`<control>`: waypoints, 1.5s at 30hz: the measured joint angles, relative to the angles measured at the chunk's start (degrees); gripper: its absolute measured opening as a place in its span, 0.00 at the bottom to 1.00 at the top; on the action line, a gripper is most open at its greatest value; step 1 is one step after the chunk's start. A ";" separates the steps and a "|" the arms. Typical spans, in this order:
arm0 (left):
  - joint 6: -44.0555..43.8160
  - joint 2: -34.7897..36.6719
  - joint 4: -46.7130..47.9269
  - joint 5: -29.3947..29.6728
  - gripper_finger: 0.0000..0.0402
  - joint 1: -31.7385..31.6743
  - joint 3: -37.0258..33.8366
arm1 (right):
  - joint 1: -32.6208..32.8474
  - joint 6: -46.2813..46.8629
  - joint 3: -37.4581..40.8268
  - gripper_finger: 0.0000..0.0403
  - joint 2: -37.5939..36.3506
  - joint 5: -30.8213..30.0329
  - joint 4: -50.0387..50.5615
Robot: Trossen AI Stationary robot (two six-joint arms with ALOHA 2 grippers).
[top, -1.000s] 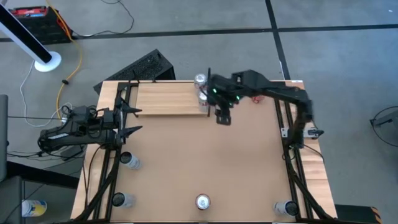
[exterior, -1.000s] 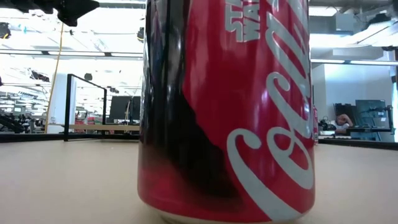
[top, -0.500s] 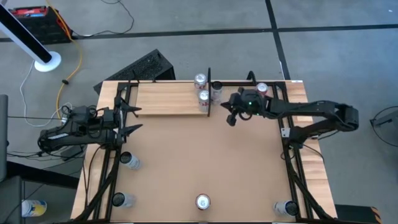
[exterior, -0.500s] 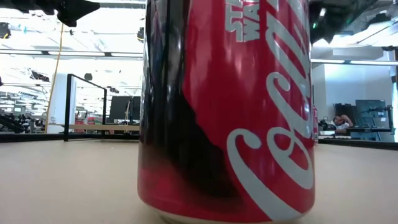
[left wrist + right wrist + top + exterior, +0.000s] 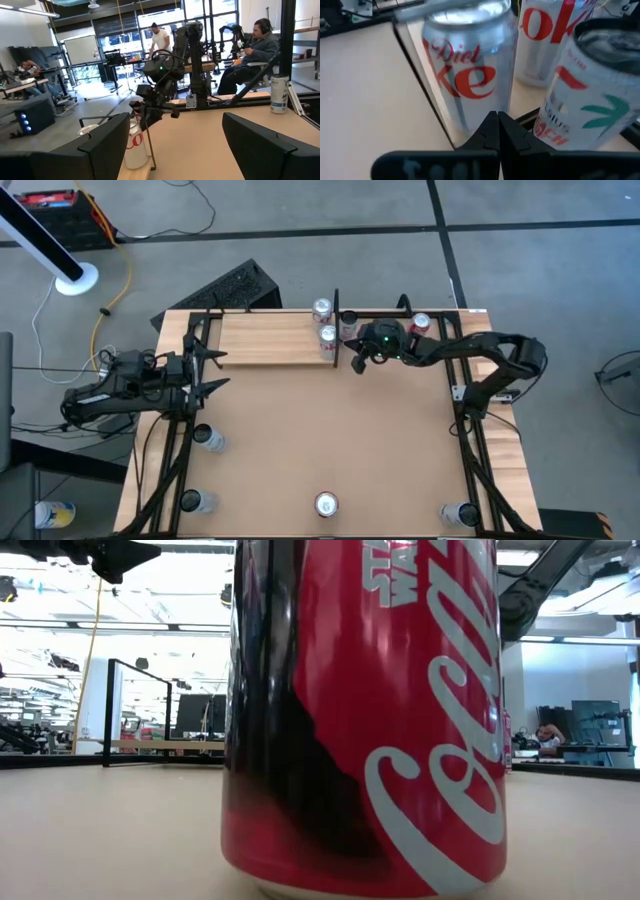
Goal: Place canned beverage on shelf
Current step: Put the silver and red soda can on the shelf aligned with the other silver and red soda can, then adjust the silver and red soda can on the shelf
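Note:
The shelf is a pale wood plank at the table's far side, with a thin black upright at its right end. Two silver cans stand on it by the upright. The nearer one is a Diet Coke. A white can with a green palm print stands on the table just right of the upright. My right gripper is shut and hovers before these cans, holding nothing. My left gripper waits open at the table's left edge.
A red Coca-Cola can stands at the near edge and fills the low view. More cans stand at the near left, near right and far right. People sit beyond the table.
My right gripper has come down from above the shelf's right end. It swung out toward the table's right, then back toward the upright, and now points slantwise down at the cans. Its arm has come into the low view's top right.

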State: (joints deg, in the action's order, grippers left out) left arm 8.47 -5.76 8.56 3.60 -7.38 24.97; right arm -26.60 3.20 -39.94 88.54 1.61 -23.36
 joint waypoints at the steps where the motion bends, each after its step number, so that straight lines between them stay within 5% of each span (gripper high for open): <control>1: -0.01 0.00 0.00 -0.17 0.76 0.00 0.00 | -0.18 0.00 -0.30 0.04 0.49 0.04 0.29; 23: -0.33 0.00 0.07 -0.35 0.76 0.00 0.01 | -1.50 -1.74 -10.72 0.04 9.65 1.53 1.04; 32: -0.33 0.00 0.09 -0.38 0.76 0.00 0.00 | -1.17 -2.33 -10.70 0.04 1.33 1.07 11.75; 37: -0.33 0.00 0.09 -0.38 0.76 0.02 0.02 | 2.23 -3.69 -11.35 0.04 -6.86 -7.38 19.06; 40: -0.31 0.00 0.09 -0.38 0.76 0.00 0.00 | 3.35 -3.89 -15.26 0.04 -9.58 -12.35 26.60; 45: -0.13 0.00 0.08 -0.40 0.76 0.02 0.00 | 3.19 -4.18 -27.38 0.04 -7.13 -12.41 37.97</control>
State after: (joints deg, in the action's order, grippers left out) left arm 8.34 -5.76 8.64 3.20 -7.36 24.97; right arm -23.41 -0.98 -67.32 81.41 -10.81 14.61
